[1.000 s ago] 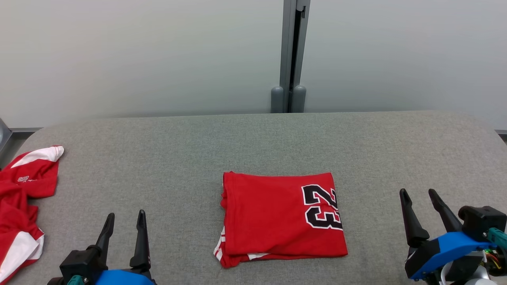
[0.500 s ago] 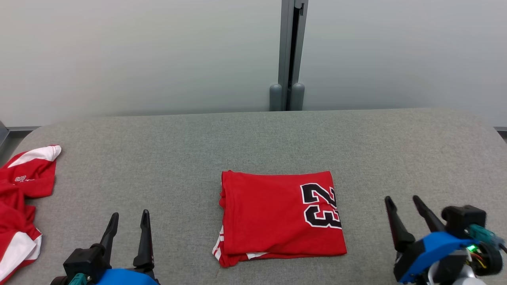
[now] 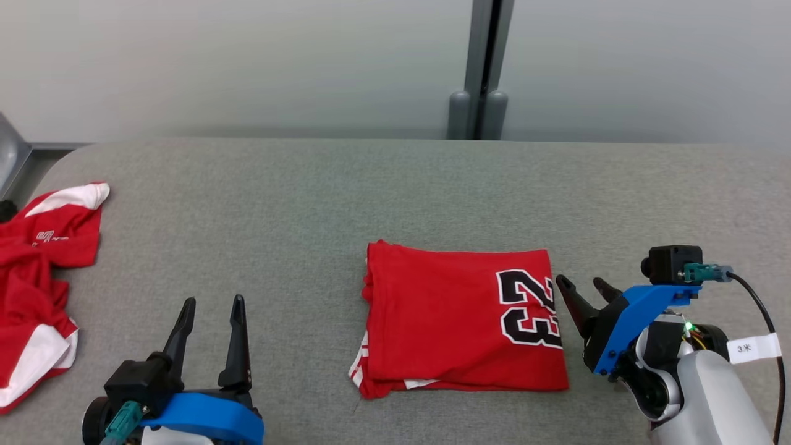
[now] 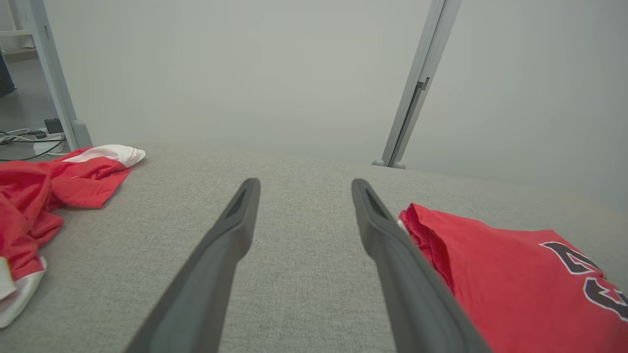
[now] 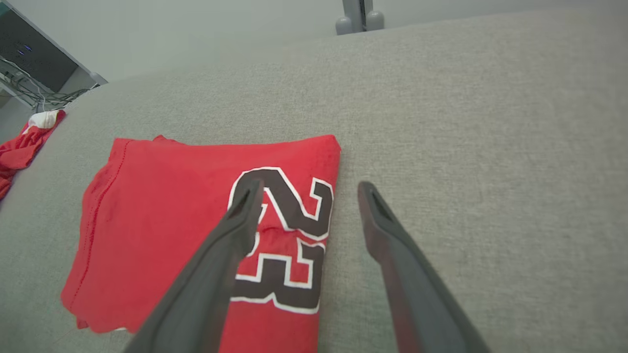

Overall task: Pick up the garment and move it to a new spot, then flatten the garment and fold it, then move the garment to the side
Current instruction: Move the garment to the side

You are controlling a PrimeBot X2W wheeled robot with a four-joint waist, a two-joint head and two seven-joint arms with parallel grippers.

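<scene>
The garment (image 3: 457, 327) is a red shirt folded into a rectangle, with a black "23" near its right edge, lying at the middle of the grey table (image 3: 309, 204). My right gripper (image 3: 579, 281) is open just off that right edge, fingers pointing left. In the right wrist view it (image 5: 309, 185) straddles the edge of the garment (image 5: 162, 220), one finger over the "23" and the other over bare table. My left gripper (image 3: 213, 300) stands open at the lower left, empty and apart from the garment. In the left wrist view the garment (image 4: 515, 279) lies to the right of the left gripper (image 4: 304, 184).
A second red and white garment (image 3: 37, 272) lies crumpled at the table's left edge, also seen in the left wrist view (image 4: 44, 186). A grey post (image 3: 482, 68) stands against the pale wall behind the table. The table's left corner is rounded.
The head camera has shifted, so the whole picture moved. My right gripper has swung left and down, up to the garment's right edge. The left gripper and the garment have kept their places.
</scene>
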